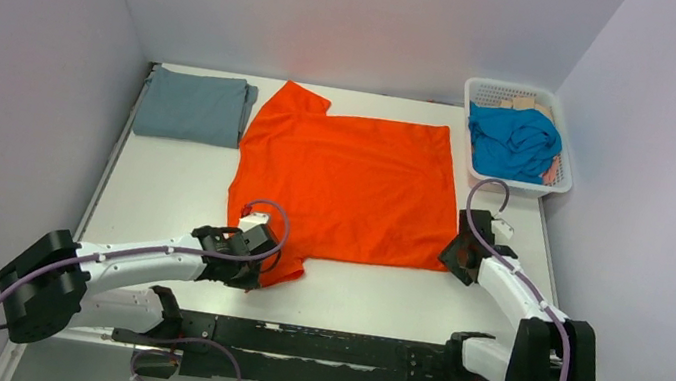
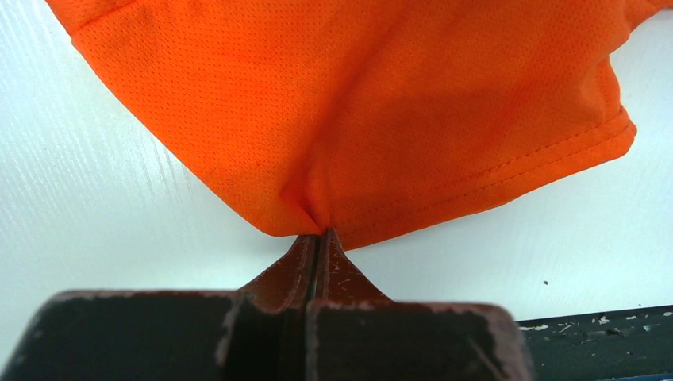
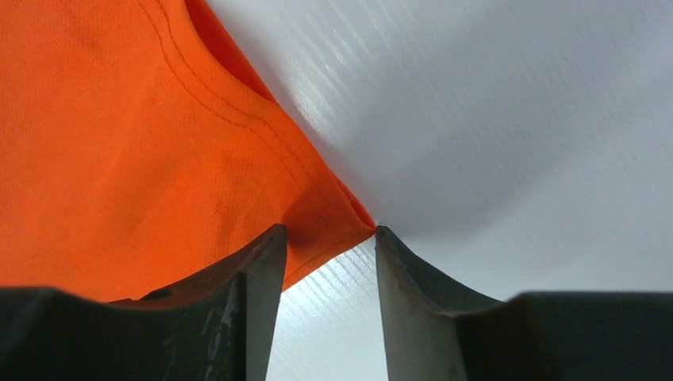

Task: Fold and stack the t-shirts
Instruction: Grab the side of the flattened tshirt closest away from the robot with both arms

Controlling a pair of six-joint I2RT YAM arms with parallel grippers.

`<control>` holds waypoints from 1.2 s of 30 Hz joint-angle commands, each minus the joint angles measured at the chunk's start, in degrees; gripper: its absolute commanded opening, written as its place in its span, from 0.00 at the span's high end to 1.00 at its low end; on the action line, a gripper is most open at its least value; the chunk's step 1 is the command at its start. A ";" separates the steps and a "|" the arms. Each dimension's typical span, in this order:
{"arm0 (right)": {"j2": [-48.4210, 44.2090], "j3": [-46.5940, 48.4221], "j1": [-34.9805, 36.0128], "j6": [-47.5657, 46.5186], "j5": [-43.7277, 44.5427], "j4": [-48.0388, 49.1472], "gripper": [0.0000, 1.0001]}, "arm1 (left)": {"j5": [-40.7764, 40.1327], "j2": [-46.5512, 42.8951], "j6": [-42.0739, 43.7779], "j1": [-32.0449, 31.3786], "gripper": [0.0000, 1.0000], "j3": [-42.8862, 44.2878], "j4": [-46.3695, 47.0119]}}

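The bright orange t-shirt [image 1: 345, 182] lies spread flat mid-table. My left gripper [image 1: 255, 261] is shut on its near-left sleeve; in the left wrist view the orange t-shirt [image 2: 381, 111] is pinched at the closed gripper tips [image 2: 321, 235]. My right gripper [image 1: 459, 252] is open at the shirt's near-right corner; in the right wrist view the corner of the orange t-shirt [image 3: 159, 159] lies between the spread gripper tips [image 3: 327, 232]. The grey-blue t-shirt [image 1: 191, 106] lies folded at far left. The turquoise t-shirt [image 1: 513, 141] is bunched in the basket.
A white lattice basket [image 1: 560, 185] stands at the far right, with a tan cloth under the turquoise shirt. White walls close in on three sides. A black rail [image 1: 321, 345] runs along the near edge between the arm bases.
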 commanded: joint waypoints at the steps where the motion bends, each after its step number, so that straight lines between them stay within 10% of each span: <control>1: 2.47 -0.68 -0.24 0.03 -0.15 2.77 0.58 | 0.91 0.82 -1.52 0.03 1.00 -0.19 -2.97; 4: 2.08 -0.41 -0.22 -0.38 -0.66 1.77 0.73 | 0.89 0.99 -1.89 0.03 1.00 0.29 -4.41; 6: 0.93 -0.37 -0.27 -0.51 -1.30 0.62 1.00 | 2.29 0.73 -2.12 -0.14 1.00 0.11 -5.03; 15: -8.48 0.33 -0.17 0.60 -3.56 -12.77 1.00 | 8.70 -9.00 -8.12 -4.25 1.00 -3.25 -13.79; 26: -7.92 4.35 -0.08 -3.92 -12.55 -10.21 1.00 | 10.35 -11.51 1.39 -3.51 1.00 1.58 -0.13; 36: -2.65 13.27 -0.13 -5.97 -14.73 -8.22 1.00 | 17.70 -13.53 12.05 14.47 1.00 5.88 13.32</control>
